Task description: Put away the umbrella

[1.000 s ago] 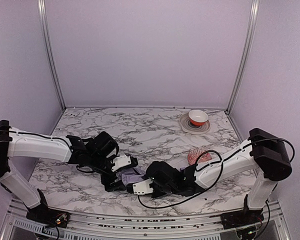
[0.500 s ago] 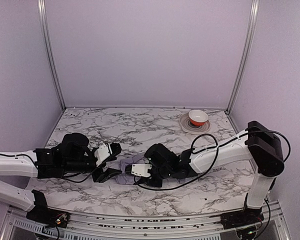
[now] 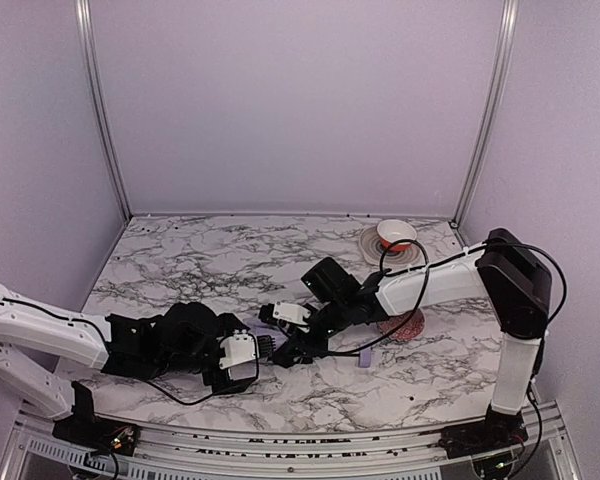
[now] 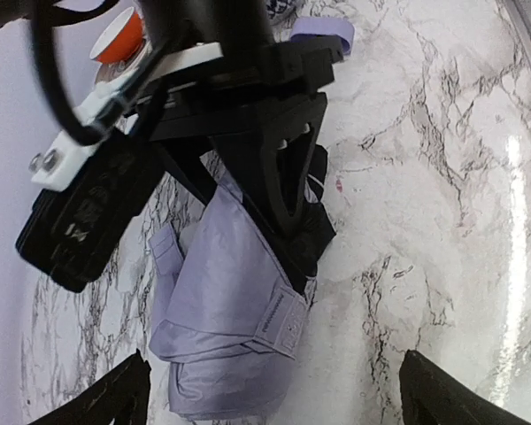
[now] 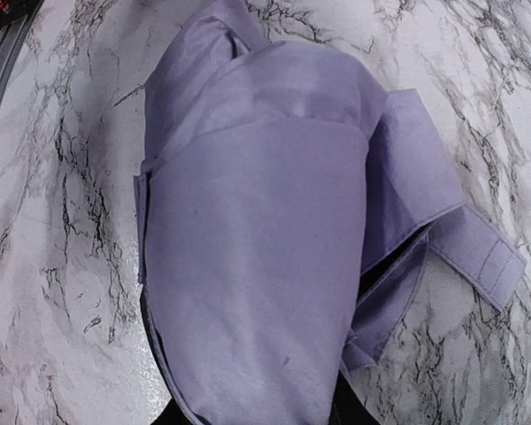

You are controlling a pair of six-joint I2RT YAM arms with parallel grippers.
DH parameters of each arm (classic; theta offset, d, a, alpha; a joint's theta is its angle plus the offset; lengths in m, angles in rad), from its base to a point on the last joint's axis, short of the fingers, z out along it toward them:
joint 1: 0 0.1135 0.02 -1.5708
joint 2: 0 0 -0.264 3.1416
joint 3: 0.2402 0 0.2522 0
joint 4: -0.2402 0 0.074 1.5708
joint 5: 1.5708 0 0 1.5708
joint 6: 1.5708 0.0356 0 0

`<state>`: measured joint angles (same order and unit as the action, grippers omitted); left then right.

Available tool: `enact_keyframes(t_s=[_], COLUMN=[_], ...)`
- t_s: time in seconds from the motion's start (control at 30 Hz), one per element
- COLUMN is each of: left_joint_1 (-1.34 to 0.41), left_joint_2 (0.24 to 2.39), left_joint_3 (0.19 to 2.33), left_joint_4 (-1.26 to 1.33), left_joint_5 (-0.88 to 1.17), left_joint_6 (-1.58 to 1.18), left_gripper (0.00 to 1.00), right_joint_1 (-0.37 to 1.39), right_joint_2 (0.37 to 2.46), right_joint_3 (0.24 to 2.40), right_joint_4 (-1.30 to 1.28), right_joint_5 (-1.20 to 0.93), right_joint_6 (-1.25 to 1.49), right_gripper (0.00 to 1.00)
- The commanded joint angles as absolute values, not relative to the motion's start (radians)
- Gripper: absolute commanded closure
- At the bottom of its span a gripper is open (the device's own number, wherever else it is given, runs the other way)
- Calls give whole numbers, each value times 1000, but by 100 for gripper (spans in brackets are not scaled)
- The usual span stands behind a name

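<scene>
The umbrella (image 4: 226, 310) lies folded on the marble, a pale lavender bundle with black underside showing along its edge. In the top view the umbrella (image 3: 267, 336) sits between the two arms. My right gripper (image 5: 257, 416) is shut on the umbrella (image 5: 257, 266), its black fingers on either side of the bundle's near end; a loose strap (image 5: 478, 257) hangs off to the right. My left gripper (image 4: 279, 398) is open wide, with the bundle's free end between its fingertips (image 4: 124, 394) but untouched. From above, the left gripper (image 3: 250, 353) faces the right gripper (image 3: 282, 343).
A red patterned bowl (image 3: 401, 326) lies under the right forearm. An orange bowl (image 3: 396, 235) stands on a plate (image 3: 372, 250) at the back right. A small lavender piece (image 3: 363, 358) lies near the right arm's cable.
The left arm pulled back to the left, then came in again to the umbrella, its jaws narrowing and spreading wide again. The right gripper turned, keeping its hold on the umbrella.
</scene>
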<state>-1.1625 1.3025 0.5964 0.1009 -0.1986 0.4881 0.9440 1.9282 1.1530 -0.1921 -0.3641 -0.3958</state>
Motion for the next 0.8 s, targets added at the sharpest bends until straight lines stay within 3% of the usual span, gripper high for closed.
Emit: enact_keyframes(t_s=[0.0, 0.3, 0.4, 0.53, 0.63, 0.77], left_joint_1=[-1179, -1150, -1129, -1121, -1112, -1096], left_joint_2=[1417, 1648, 1674, 1675, 1679, 1698], left_joint_3=[642, 718, 728, 766, 790, 816], left_joint_4=[198, 212, 181, 93, 20, -52], left_joint_5=[-354, -357, -342, -258, -167, -105], left_joint_6=[773, 837, 832, 790, 750, 704], left_gripper=[1, 4, 17, 43, 53, 63], right_joint_1=[936, 904, 890, 867, 864, 858], right_joint_2=[2044, 2070, 2075, 2077, 2062, 2022], right_joint_3=[1115, 1162, 1181, 1210, 1227, 1233], right_joint_4=[-448, -470, -477, -473, -463, -435], right_joint_5=[-468, -643, -687, -716, -749, -780], right_joint_6=[-364, -382, -382, -351, -345, -332], right_gripper=[78, 77, 77, 73, 66, 48])
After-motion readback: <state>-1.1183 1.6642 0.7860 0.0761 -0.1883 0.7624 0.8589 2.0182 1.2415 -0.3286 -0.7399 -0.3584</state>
